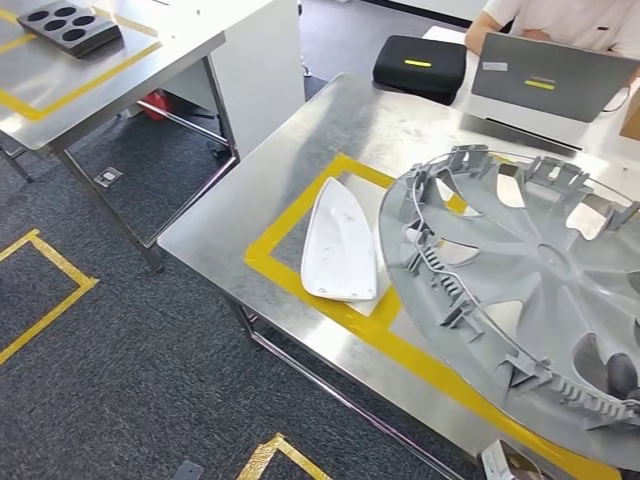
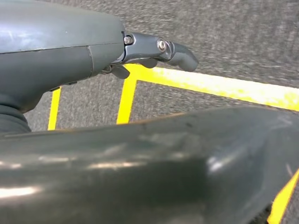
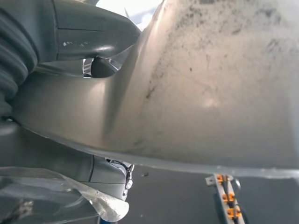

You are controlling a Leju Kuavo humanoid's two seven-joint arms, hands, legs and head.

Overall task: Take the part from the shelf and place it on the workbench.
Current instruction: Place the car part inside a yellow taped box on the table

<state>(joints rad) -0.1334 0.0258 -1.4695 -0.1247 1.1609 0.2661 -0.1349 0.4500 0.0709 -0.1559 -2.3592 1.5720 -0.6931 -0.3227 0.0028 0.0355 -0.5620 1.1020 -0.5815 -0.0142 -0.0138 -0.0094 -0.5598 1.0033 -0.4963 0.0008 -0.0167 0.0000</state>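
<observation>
Right hand [image 3: 70,51] grips the hubcap [image 1: 528,290] at its near rim: in the right wrist view the thumb lies over one face and darker fingers [image 3: 109,179] under the other, and in the head view a dark fingertip [image 1: 623,372] shows through a cutout at the near edge. The hubcap is held ribbed side up, tilted, over the right part of the workbench [image 1: 226,225], overlapping the yellow tape frame [image 1: 332,290]; whether its far edge touches the top cannot be told. Left hand [image 2: 155,49] hangs over carpet and floor tape, holds nothing, fingers extended; how far they are spread cannot be told. Just beside the hubcap's left edge lies a white panel [image 1: 340,240], inside the frame. Beyond, a black case [image 1: 420,65] and a laptop [image 1: 547,80] with a person [image 1: 558,20] behind it. Judgement: the step in hand is the set-down. Lower the hubcap level and slowly inside the frame, keep it off the panel, let the rim seat fully before the fingers release, and draw the fingers out of the cutout without dragging the part
</observation>
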